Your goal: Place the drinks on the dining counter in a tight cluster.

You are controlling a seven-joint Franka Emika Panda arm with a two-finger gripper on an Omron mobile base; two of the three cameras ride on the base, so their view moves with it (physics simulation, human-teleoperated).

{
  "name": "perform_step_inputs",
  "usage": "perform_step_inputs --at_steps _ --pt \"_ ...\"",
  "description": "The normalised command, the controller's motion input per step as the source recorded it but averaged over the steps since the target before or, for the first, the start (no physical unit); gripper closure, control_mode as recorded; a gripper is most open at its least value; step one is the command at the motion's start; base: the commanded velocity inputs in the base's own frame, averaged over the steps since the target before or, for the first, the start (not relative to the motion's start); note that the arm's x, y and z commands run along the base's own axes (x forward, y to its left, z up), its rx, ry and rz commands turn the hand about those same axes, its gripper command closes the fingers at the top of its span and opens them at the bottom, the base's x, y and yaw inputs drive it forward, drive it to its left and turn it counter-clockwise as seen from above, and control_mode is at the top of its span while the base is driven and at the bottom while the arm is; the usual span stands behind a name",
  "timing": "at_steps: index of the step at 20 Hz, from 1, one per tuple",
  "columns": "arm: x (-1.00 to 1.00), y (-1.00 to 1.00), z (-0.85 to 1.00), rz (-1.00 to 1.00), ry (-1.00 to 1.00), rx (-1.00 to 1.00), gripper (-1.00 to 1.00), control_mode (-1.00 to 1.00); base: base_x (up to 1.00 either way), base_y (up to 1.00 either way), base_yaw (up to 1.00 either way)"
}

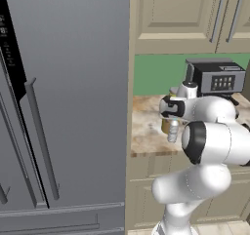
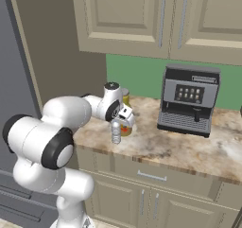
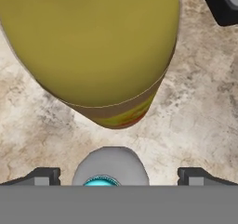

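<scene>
Short marbled counter (image 2: pixel 189 149) under beige upper cabinets (image 2: pixel 156 19), green backsplash behind, grey fridge (image 1: pixel 63 107) to the left. One coffee machine (image 2: pixel 189 101) standing far right on the stone. Two bottles counted near the counter's left front: one amber-yellow bottle (image 3: pixel 93 46), one small clear water bottle (image 2: pixel 116 132) with blue cap just beside it. Gripper (image 3: pixel 116 176) directly above the water bottle, fingers (image 3: pixel 44 175) spread wide apart, gripping nothing.

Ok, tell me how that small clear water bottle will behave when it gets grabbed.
The water bottle is slim and upright, so a sideways nudge could tip it. Its smooth round body may slip or roll. The open gripper straddles its cap, and the amber bottle stands close behind, limiting room.
</scene>
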Motion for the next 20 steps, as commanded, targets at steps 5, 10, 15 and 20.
perform_step_inputs --at_steps 5,10,15,20 --pt "0.00 0.01 -0.16 0.00 0.00 0.00 -1.00 -1.00 0.00 0.00 0.00" --pt "0.00 0.00 -0.03 0.00 0.00 0.00 -1.00 -1.00 0.00 0.00 0.00" --pt "0.00 0.00 0.00 0.00 0.00 0.00 1.00 -1.00 0.00 0.00 0.00" --pt "0.00 0.00 0.00 0.00 0.00 0.00 1.00 -1.00 0.00 0.00 0.00"
